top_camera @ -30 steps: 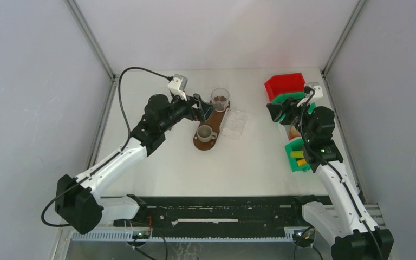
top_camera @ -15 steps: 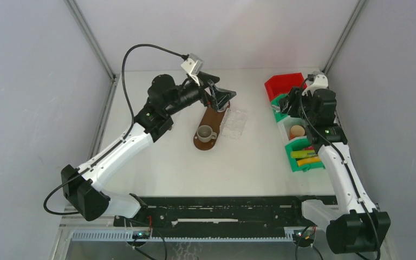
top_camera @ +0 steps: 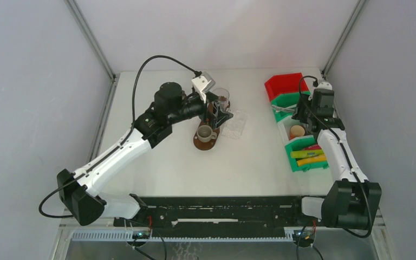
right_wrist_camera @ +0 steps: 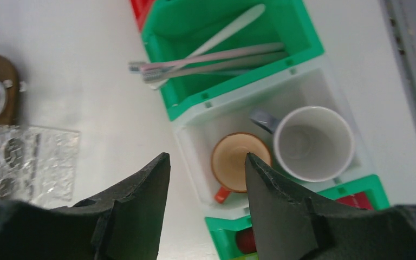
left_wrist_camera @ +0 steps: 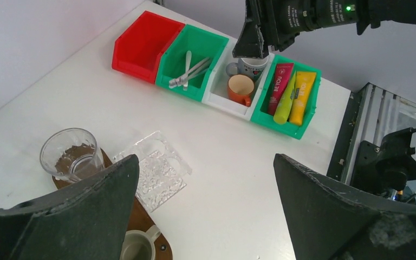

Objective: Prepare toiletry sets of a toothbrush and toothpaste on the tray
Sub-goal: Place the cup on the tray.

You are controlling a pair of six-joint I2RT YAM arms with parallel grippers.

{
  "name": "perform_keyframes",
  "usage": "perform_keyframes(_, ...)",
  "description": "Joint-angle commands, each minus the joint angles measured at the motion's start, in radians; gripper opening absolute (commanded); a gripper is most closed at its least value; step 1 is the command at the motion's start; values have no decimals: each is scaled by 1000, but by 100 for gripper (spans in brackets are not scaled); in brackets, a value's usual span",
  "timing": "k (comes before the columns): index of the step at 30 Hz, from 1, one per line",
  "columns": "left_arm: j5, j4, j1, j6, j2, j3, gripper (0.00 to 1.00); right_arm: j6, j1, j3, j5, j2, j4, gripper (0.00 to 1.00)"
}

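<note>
Left gripper [top_camera: 218, 112] hangs over the brown board [left_wrist_camera: 140, 218] in the middle of the table [top_camera: 238, 168]. Its jaws are spread wide with nothing in them. On that board there's an empty clear glass [left_wrist_camera: 70, 157], plus a small mug [left_wrist_camera: 138, 249] at the near end. A clear plastic tray [left_wrist_camera: 154, 168] lies flat right beside the board, with no toiletries on it as far as the left wrist cam shows.

Right gripper [right_wrist_camera: 206, 160] is above the row of bins on the right side, jaws also apart and holding nothing. Straight under it is the white bin [right_wrist_camera: 195, 146] with an orange cup [right_wrist_camera: 241, 162] and a white mug [right_wrist_camera: 311, 143].

The toothbrushes [right_wrist_camera: 216, 57] are piled in the green bin [right_wrist_camera: 195, 100] next door, which sits beside the red bin [left_wrist_camera: 141, 40] at the far end of the row. The toothpaste is in the other green bin [left_wrist_camera: 276, 125] at the near end, three tubes side by side: a pink-red tube [left_wrist_camera: 279, 81], a lime green tube [left_wrist_camera: 285, 100] and a yellow-orange tube [left_wrist_camera: 299, 92]. Neither gripper is touching them.
</note>
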Motion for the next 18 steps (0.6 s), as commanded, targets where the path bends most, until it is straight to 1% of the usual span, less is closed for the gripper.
perform_keyframes(1,6,-38,-2,52,-68,-15,97,-48,-38,30,78,14,4,61)
perform_keyframes(3,23,-37,-2,52,-82,-25,97,-49,-55,34,75,31,4,61)
perform_keyframes(7,95,58,37,4,-110,-96,96,-64,-83,40,99,68,-2,60)
perform_keyframes(11,99,94,56,-22,-121,-124,96,-68,-114,44,69,116,10,56)
perform_keyframes(18,115,117,57,-38,-115,-134,95,-77,-129,79,52,221,-1,48)
